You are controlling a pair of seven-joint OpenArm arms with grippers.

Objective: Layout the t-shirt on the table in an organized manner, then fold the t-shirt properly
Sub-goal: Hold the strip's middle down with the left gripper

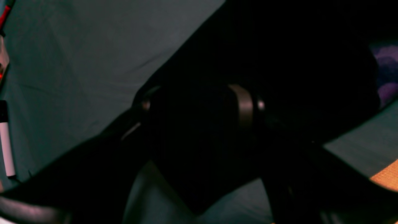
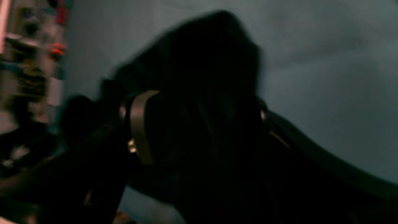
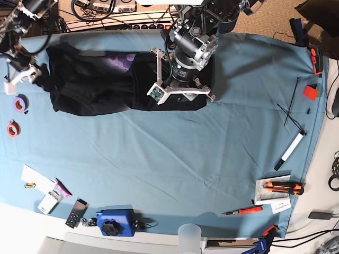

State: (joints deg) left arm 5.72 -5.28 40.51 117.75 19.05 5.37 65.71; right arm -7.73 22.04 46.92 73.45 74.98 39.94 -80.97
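The black t-shirt (image 3: pixel 95 79) lies bunched along the far side of the teal table (image 3: pixel 159 159), with a bit of purple print (image 3: pixel 119 62) showing. My left gripper (image 3: pixel 180 100) is at the shirt's right end. In the left wrist view it (image 1: pixel 199 105) is part open above black fabric (image 1: pixel 279 62), with purple print at the right edge (image 1: pixel 387 71). My right gripper (image 3: pixel 37 71) is at the shirt's left end. In the blurred right wrist view it (image 2: pixel 202 118) is part open above a bunch of the shirt (image 2: pixel 211 56) on the table (image 2: pixel 326 77).
A white marker (image 3: pixel 290 150) lies at the right, also in the left wrist view (image 1: pixel 6 146). A box cutter (image 3: pixel 283 186), a black tie (image 3: pixel 290 108) and red pieces (image 3: pixel 310 91) are on the right. Tape rolls (image 3: pixel 20 102) lie left; a blue device (image 3: pixel 112 222) and cup (image 3: pixel 189 235) are in front.
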